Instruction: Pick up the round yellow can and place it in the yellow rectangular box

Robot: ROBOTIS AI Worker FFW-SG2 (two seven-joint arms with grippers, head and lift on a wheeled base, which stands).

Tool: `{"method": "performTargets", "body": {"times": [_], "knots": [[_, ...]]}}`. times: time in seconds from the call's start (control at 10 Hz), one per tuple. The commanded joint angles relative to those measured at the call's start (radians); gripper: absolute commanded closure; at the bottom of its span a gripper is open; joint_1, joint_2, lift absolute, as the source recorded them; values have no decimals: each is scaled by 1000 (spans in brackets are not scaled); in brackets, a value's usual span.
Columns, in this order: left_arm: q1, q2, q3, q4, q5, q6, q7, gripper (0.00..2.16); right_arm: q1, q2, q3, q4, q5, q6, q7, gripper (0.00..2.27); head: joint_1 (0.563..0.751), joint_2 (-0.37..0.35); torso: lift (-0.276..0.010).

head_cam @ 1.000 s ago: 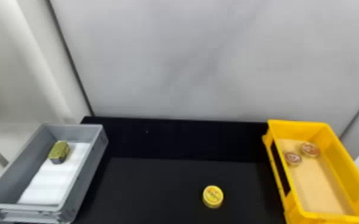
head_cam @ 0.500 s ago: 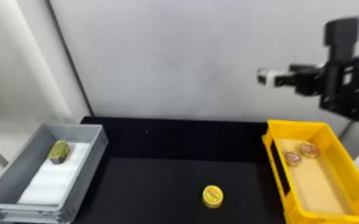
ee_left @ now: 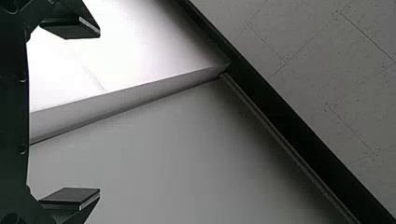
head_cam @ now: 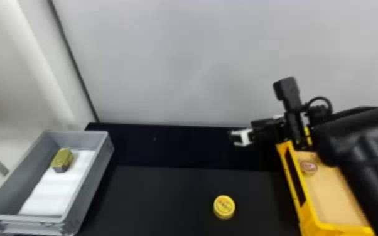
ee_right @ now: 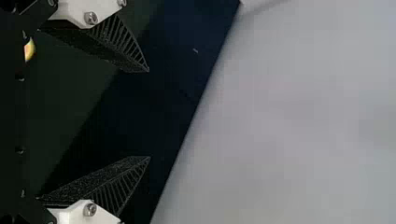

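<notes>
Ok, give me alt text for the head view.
A round yellow can sits on a black table between a gray bin at left and the yellow rectangular box at right; the robot's right gripper hangs empty beyond the can.

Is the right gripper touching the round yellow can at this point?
Apart. The head view shows dark tabletop between the right gripper and the round yellow can; in the right wrist view, the gripper's open fingers hold nothing.
</notes>
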Motion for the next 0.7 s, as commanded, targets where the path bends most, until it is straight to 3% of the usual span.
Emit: {"method": "performTargets", "body": {"times": [0.0, 0.1, 0.6], "knots": [[-1, -3, -8, 8, 0, -2, 0, 87, 1, 89, 19, 115, 385, -53, 246, 134, 663, 54, -10], [-2, -3, -10, 13, 3, -7, 0, 87, 3, 82, 67, 149, 382, -75, 258, 133, 663, 54, -10], [-6, -2, -33, 31, 14, -10, 5, 87, 23, 103, 121, 324, 379, -113, 281, 87, 663, 54, -10]]}}
